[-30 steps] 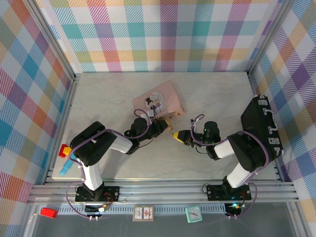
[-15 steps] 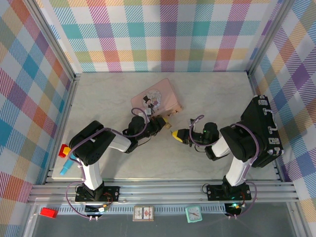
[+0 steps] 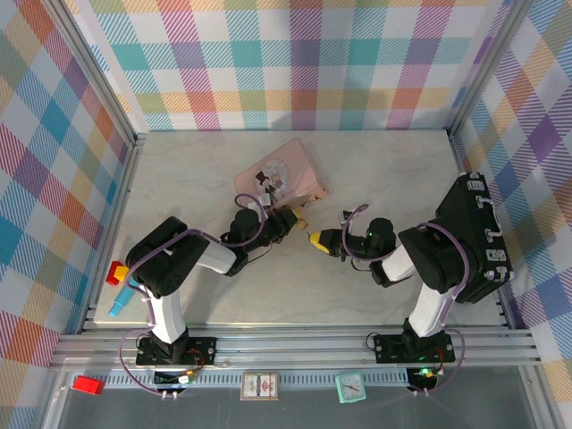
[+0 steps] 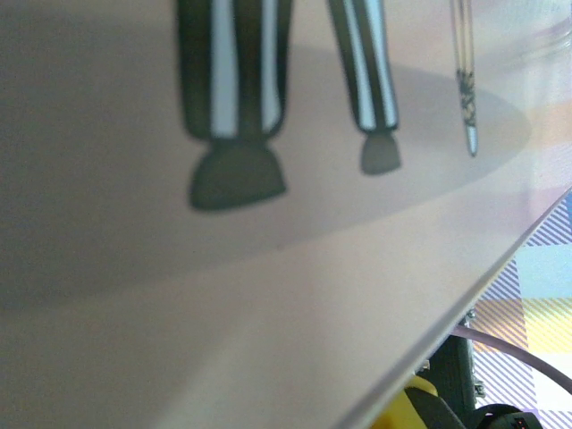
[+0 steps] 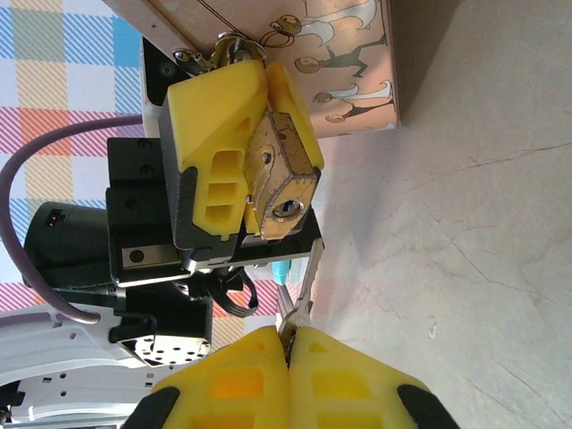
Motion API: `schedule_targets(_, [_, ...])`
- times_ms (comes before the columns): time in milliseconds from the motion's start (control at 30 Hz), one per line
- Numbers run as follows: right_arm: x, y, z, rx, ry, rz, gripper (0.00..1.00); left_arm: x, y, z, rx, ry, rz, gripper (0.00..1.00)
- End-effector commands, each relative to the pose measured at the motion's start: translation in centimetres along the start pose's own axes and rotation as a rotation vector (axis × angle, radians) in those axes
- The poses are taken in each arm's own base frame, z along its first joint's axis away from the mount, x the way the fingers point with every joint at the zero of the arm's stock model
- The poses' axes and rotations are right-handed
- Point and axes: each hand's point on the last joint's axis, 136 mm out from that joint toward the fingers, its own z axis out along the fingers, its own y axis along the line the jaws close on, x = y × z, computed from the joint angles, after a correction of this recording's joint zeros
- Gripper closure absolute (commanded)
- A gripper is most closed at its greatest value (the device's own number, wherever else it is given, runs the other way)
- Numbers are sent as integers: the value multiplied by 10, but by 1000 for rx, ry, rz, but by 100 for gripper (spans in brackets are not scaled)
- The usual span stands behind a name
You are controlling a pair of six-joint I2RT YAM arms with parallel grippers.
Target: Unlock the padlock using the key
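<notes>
The small brass padlock (image 5: 284,183) is clamped between the yellow fingers (image 5: 219,125) of my left gripper (image 3: 293,220), its keyhole face turned toward the right wrist camera. My right gripper (image 5: 288,347) is shut on the thin grey key (image 5: 299,290), whose blade sticks out toward the padlock. The key's tip stops a short gap from the keyhole and a little to one side, not inside it. From above, the two grippers meet nose to nose, the padlock (image 3: 302,217) just left of my right gripper (image 3: 315,239). The shackle is hidden behind the fingers.
The pink tin (image 3: 281,179) lies right behind the left gripper, and its lid (image 4: 268,295) shows very close in the left wrist view. A black case (image 3: 474,237) stands at the right wall. A blue stick (image 3: 121,304) and a red-yellow block (image 3: 116,271) lie far left.
The left gripper with the padlock has shifted slightly back and left, nudging the pink tin the same way. The right gripper with the key has followed a little.
</notes>
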Motion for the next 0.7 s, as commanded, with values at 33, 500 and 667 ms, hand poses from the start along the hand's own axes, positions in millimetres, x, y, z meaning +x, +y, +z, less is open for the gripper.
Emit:
schedule_targets(33, [-8,26,1,-69,-1,-65,100,-9,8,-2,-1,-19,-101,100])
schedule_targets(500, [-17,33,6,-85,-3,-70,100,-9,5,-4,13,-18,-106,100])
schedule_targets(667, [-19,33,7,-87,-2,-68,100,-9,1,-5,32,-20,-114,100])
